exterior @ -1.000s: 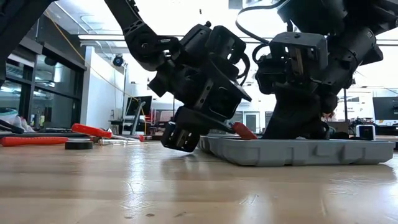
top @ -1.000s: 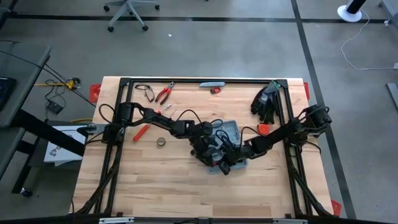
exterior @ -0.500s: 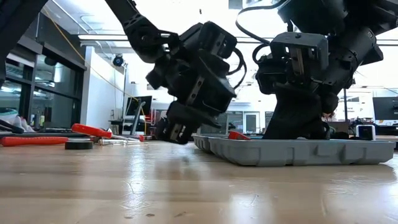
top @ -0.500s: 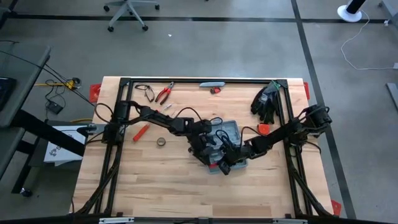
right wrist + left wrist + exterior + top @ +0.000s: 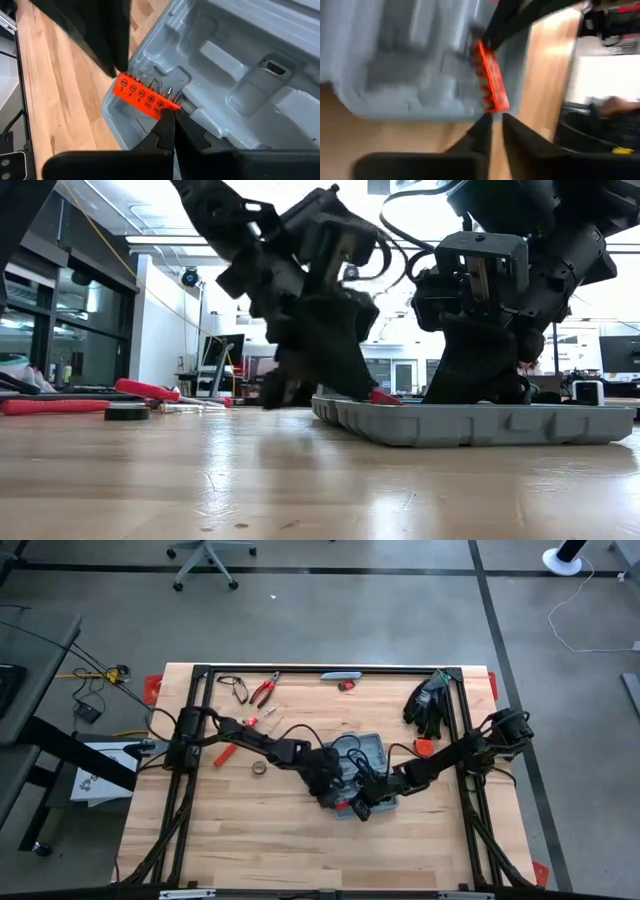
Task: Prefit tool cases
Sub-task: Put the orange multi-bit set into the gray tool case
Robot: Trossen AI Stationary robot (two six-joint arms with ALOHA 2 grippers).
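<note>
My left gripper (image 5: 300, 385) has come down in the last second from hanging tilted beside the case to standing on its near-left corner, and its fingers (image 5: 485, 131), spread wide a moment ago, are now drawn almost together. From the left wrist they sit just at the end of the orange bit holder (image 5: 145, 96) without clearly pinching it; from the right wrist a dark finger touches the holder's far end. My right gripper (image 5: 170, 125) has not shifted: fingers pressed together, tips against the holder's other end at the case wall.

I read this as both arms nudging the bit holder towards its slot, so the prefit is underway but the holder is not seated; it lies across the corner rim.

The tool case (image 5: 368, 755) lies open, grey moulded side up, near the middle of the bench (image 5: 250, 830), partly under both arms.

The bench is pale wood inside a black frame. Along its far edge lie red-handled pliers (image 5: 264, 691) and black gloves (image 5: 428, 703); a roll of tape (image 5: 258, 768) sits to the left. Beyond is grey floor and an office chair (image 5: 205, 558).
</note>
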